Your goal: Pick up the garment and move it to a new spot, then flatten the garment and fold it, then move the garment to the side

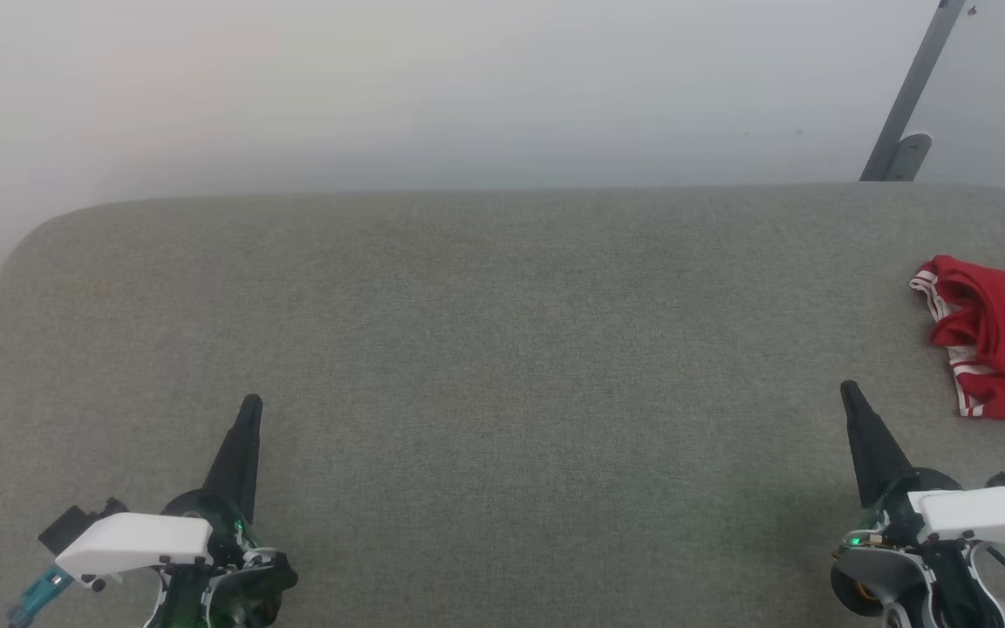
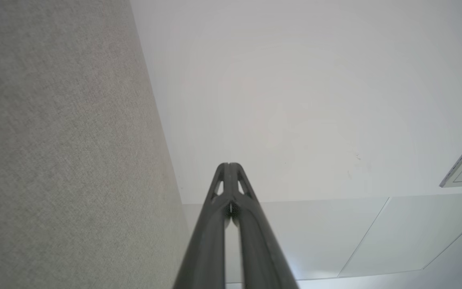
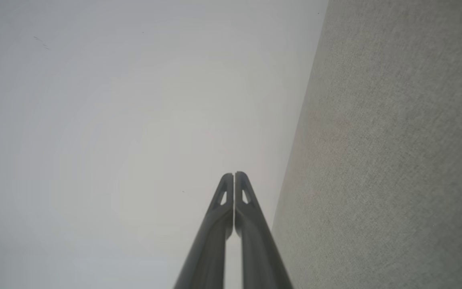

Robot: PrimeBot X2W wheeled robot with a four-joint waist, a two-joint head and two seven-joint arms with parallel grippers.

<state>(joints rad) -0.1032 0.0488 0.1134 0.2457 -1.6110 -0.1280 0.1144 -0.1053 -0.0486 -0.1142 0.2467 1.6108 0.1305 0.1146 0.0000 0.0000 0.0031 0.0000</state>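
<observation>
Grippers rest low over a grey padded table [image 1: 502, 349], both idle and holding nothing. The left gripper [image 1: 250, 403] sits at the near left with its two dark fingers pressed together into one point that aims away from the robot. The right gripper [image 1: 848, 388] sits at the near right, its fingers likewise pressed together. Each wrist view looks along closed fingers toward a pale wall [image 1: 468, 87], with the grey padding running along one side.

The garment [image 1: 1004, 349] lies on the table just beyond the right gripper's tip and off to its right, apart from it and touching neither finger. It is far from the left gripper, with the whole width of bare padding between them. It is a bright red heap with red-and-white striped trim showing along the edge that faces the grippers. The picture's edge cuts it off, so its full outline is hidden. What shows looks gathered in soft overlapping layers, not spread flat.

Which step is in hand cannot be settled. A red bundle at the table's right side fits a garment waiting to be picked up. It equally fits one folded and set aside with the arms drawn back; the visible part is too small to tell neat folds from loose bunching. In either case the right gripper is the nearer one, and the thin, limp cloth would need parted fingers to pinch it.
</observation>
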